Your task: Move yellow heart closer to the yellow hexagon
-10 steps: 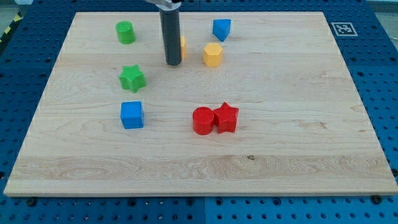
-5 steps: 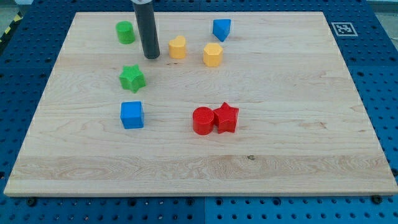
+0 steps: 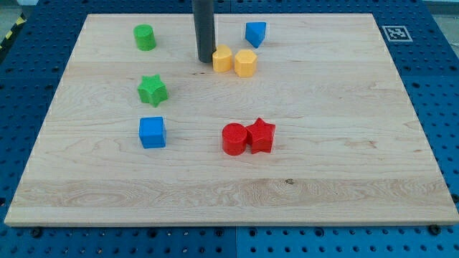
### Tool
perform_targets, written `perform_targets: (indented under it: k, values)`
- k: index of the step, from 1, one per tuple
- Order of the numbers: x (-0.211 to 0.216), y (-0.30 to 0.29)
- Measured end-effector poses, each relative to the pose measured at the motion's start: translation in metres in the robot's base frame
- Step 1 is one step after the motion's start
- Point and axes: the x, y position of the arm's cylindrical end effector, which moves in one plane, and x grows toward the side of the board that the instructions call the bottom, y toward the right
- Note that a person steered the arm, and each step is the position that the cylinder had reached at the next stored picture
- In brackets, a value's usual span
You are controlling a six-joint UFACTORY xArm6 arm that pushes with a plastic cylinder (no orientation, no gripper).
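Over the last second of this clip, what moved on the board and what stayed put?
My tip swung out to the view's left, then came back right and now sits against the left side of the yellow heart. The heart slid right until it appears to touch the yellow hexagon. The hexagon and all the green, blue and red blocks kept their places.

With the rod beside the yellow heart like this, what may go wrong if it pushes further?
1. The yellow heart already seems to touch the yellow hexagon. My tip sits just at the heart's left, so more pushing toward the view's right would likely shove both blocks along.
2. The blue block stands close above and right of the hexagon; a slanted push might knock the hexagon into it.
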Motion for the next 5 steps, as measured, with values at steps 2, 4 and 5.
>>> perform_targets:
  k: [2,4,5]
  values:
    - [0.054,0.007]
    - [0.046,0.061]
    - [0.069,0.069]
